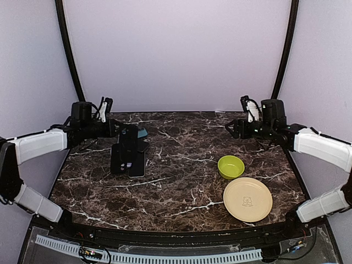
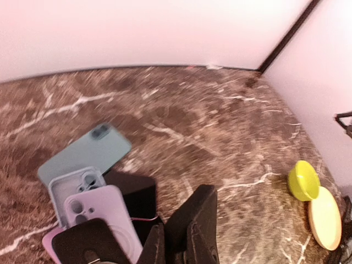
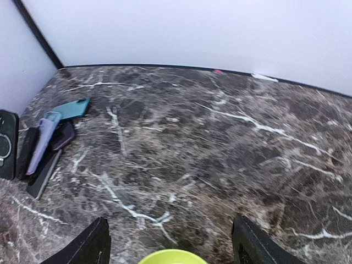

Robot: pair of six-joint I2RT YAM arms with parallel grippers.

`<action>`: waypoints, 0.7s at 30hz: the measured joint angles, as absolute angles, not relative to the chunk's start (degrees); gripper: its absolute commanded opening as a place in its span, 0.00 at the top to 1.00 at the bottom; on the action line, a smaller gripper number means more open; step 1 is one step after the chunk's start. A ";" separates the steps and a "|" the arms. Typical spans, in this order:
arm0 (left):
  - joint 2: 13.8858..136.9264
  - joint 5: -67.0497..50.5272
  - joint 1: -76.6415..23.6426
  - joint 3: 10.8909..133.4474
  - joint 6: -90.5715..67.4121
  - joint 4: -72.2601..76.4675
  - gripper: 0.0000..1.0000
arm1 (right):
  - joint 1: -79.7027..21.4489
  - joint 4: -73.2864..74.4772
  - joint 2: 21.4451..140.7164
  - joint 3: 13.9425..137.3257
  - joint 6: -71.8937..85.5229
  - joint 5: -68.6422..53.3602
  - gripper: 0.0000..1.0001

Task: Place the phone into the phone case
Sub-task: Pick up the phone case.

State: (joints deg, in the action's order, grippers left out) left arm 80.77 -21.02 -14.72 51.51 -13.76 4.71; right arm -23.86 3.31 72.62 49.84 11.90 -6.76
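Note:
A pile of phones and cases lies at the table's left (image 1: 132, 157). In the left wrist view it shows a teal case (image 2: 88, 154), a pale blue-grey case (image 2: 71, 184), a lilac case with a ring mark (image 2: 107, 220) and a dark phone (image 2: 135, 195) lying flat. My left gripper (image 2: 170, 242) is over the pile with its jaws together on the edge of a black phone case (image 2: 91, 242), which hangs upright (image 1: 121, 157). My right gripper (image 3: 170, 247) is wide open and empty at the far right (image 1: 235, 129).
A lime green bowl (image 1: 231, 166) and a cream plate (image 1: 247, 199) sit at the right front. The bowl's rim (image 3: 173, 257) shows between my right fingers. Curved pale walls close the back and sides.

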 measured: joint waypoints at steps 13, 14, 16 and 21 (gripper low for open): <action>63.72 -46.39 -17.67 37.15 -22.31 42.78 1.00 | -49.45 -8.75 90.04 71.11 6.79 -33.78 0.05; 63.83 -47.20 -17.80 37.01 -23.20 43.99 1.00 | -50.15 -9.61 91.64 72.23 6.85 -34.59 0.07; 63.90 -48.86 -17.98 36.99 -25.06 46.54 1.00 | -51.51 -11.25 95.04 74.70 7.20 -36.21 0.13; 63.90 -51.09 -18.44 36.95 -28.10 50.54 1.00 | -53.17 -15.44 100.40 77.34 9.47 -39.31 0.36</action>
